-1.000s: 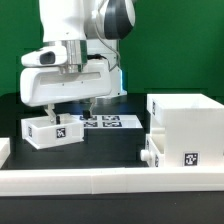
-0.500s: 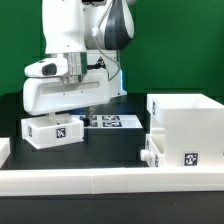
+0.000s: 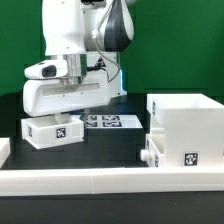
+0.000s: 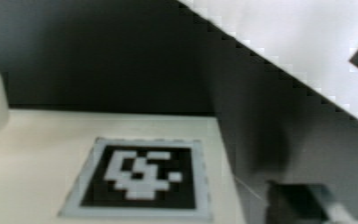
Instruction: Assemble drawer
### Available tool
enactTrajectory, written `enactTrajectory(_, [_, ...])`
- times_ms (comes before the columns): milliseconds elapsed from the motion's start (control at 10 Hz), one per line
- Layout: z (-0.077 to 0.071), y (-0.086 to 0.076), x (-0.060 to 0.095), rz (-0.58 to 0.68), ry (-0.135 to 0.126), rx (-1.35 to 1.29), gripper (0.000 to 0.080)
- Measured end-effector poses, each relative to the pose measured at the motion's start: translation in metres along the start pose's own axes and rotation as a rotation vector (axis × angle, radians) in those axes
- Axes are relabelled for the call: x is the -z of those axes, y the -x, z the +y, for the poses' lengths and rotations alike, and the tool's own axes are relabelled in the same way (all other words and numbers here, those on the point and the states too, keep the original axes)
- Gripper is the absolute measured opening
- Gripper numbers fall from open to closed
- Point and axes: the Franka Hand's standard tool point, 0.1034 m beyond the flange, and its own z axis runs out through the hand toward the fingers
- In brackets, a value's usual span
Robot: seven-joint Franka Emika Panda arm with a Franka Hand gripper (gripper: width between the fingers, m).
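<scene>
Exterior view: the gripper [image 3: 66, 112], having moved down and sideways during the past 1 second, is lowered at 1 small tray [image 3: 50, 131], well apart from the hollow shell [image 3: 190, 120]; whether it is open or closed cannot be told. Wrist view: a tag [image 4: 144, 172] is looming close, suggesting a grasp is nearing.

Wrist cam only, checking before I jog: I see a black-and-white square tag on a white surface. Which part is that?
Observer: Likely the small white plastic tray, at the exterior view's left; the gripper is lowered at it.
Operator: Shell?
Observer: The large white cube-shaped hollow shell stands apart, at the exterior view's right.
Operator: Second tray?
Observer: Only its front end with a small white knob shows, low on the shell's left side in the exterior view.
</scene>
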Motion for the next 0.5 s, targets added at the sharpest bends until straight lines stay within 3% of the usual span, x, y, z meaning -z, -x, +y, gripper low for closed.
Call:
enactTrajectory(100, [-0.0001,-0.0002,0.0,0.0,0.0,-0.001,0.0145])
enactTrajectory(200, [-0.0004,-0.0005,0.0,0.0,0.0,0.0,0.0145])
enactTrajectory(300, [-0.0007,-0.001,0.0,0.0,-0.001,0.0,0.0041])
enactTrajectory(500, [-0.0028,-0.0049,0.0,0.001,-0.002,0.004,0.0041])
